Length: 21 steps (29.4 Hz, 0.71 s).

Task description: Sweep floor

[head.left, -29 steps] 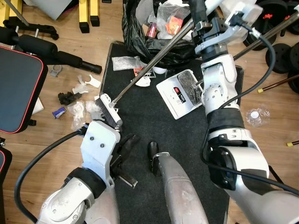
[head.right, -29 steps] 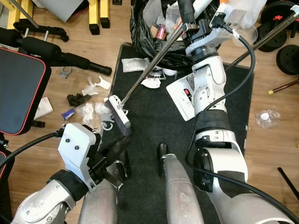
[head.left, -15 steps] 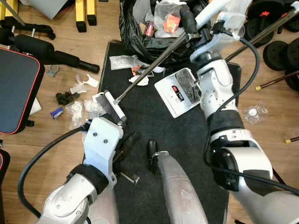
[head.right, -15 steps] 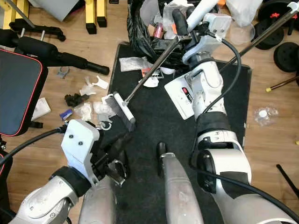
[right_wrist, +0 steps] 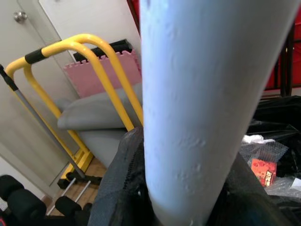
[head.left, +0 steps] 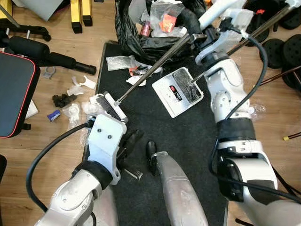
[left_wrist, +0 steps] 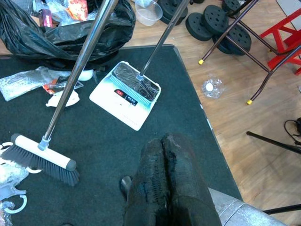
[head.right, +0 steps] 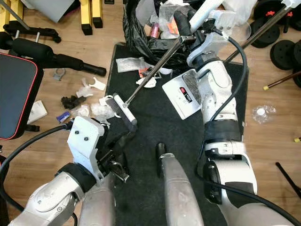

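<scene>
Black mat (head.left: 188,136) under me, wood floor (head.left: 56,150) around.

Bin bag (head.left: 150,33) just beyond my right end effector (head.right: 188,29), mouth open to take sweepings.

Dustpan (head.left: 178,92) below right end effector, flat on mat, ready for debris.

Broom (head.left: 146,70): right end effector pinching its handle high, for reach; head on mat edge ahead of my left end effector (left_wrist: 169,179), beside litter scraps (head.left: 75,101).

Left end effector pressed together, empty, low, clear of stroke.

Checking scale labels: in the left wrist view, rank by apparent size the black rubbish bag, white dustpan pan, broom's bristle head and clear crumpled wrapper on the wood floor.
1. Black rubbish bag, though cropped
2. White dustpan pan
3. Broom's bristle head
4. Clear crumpled wrapper
</scene>
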Motion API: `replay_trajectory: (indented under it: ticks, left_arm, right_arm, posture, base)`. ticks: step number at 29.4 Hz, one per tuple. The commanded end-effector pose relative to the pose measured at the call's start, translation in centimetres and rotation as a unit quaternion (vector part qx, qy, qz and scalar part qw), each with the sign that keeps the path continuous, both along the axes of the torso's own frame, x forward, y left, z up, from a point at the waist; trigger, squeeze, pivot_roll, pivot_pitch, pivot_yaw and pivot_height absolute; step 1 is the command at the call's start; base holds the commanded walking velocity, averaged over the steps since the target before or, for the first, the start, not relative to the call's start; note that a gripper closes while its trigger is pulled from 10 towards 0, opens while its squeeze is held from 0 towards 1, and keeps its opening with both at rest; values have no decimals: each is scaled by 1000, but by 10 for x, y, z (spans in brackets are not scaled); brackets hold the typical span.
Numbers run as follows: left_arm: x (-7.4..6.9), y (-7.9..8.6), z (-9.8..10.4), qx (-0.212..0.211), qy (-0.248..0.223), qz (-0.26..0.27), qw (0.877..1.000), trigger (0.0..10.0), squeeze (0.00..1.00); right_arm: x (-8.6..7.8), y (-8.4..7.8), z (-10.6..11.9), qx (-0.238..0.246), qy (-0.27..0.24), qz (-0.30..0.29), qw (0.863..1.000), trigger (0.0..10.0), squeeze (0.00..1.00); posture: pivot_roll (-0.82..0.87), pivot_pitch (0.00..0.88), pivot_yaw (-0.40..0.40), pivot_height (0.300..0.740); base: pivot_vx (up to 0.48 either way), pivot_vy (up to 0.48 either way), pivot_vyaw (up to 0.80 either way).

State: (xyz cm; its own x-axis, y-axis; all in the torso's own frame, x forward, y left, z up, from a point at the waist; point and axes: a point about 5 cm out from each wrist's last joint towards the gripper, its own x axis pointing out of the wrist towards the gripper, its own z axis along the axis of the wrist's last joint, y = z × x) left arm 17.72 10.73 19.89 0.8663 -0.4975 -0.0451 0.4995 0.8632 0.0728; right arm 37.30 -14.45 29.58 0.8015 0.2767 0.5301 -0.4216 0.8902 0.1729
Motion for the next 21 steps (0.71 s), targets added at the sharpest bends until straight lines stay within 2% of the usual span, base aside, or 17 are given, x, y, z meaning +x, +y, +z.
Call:
replay_trajectory:
  ticks: [1,7,16,21]
  left_arm:
    - [-2,-2,-6,-3,18,-5,1000,10000,0]
    - [0,-3,-7,-4,17,-4,1000,10000,0]
    - [3,-4,-9,-5,16,-2,1000,10000,0]
    - [4,-4,-9,-6,15,-2,1000,10000,0]
  right_arm:
    - [-3,-8,-5,-4,8,-11,1000,10000,0]
    - [-7,-11,3,-15,4,-12,1000,10000,0]
    - [-17,-16,32,-11,7,-4,1000,10000,0]
    - [-18,-20,36,-13,12,-12,1000,10000,0]
  posture:
    - [-98,524,-192,740]
    - [-102,518,-193,740]
    - [-111,508,-194,740]
    - [-113,505,-193,740]
  base:
    - [0,0,0]
    - [0,0,0]
    - [0,0,0]
    - [0,0,0]
